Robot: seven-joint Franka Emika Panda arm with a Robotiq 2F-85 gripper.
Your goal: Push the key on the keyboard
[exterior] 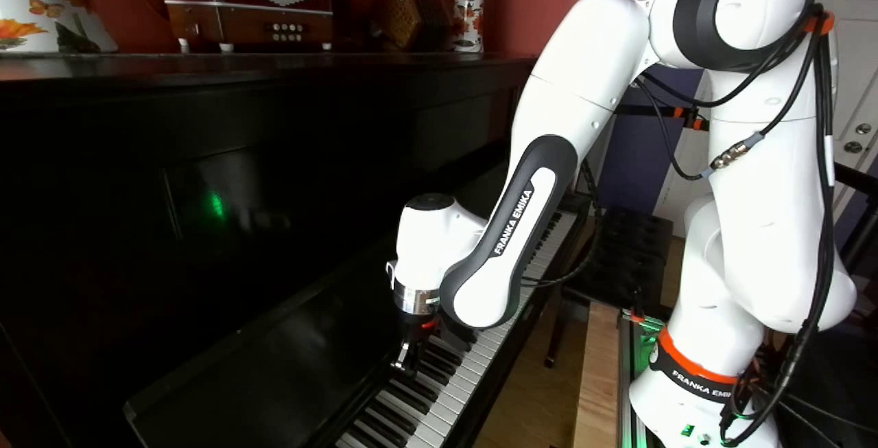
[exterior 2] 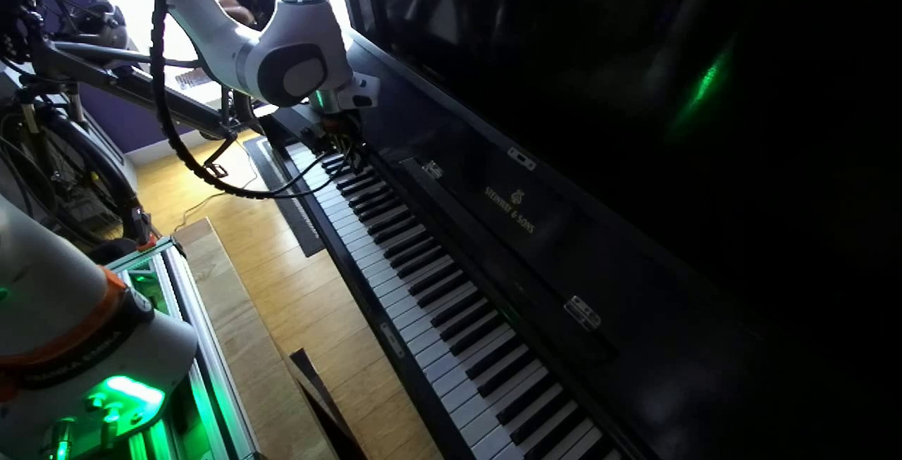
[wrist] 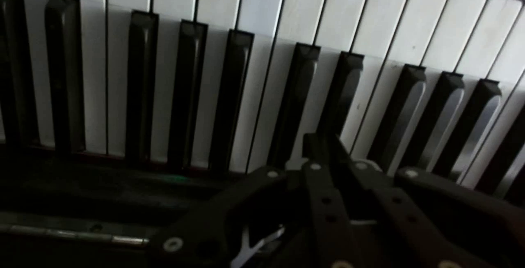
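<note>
- Here, holds a black jointed gripper point(wrist: 327, 141) over a long keyboard point(exterior 2: 431, 294) of white and black keys, housed in a glossy black upright piano point(exterior 2: 620, 234).
- Has fingers point(wrist: 314, 150) pressed together.
- Cannot tell whether touching keys.

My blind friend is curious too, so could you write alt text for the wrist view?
A dark, closed pincer juts from the bottom edge in front of a piano keyboard. White keys run across the picture, with shorter black keys between them. Whether the pincer touches any key is unclear.
</note>
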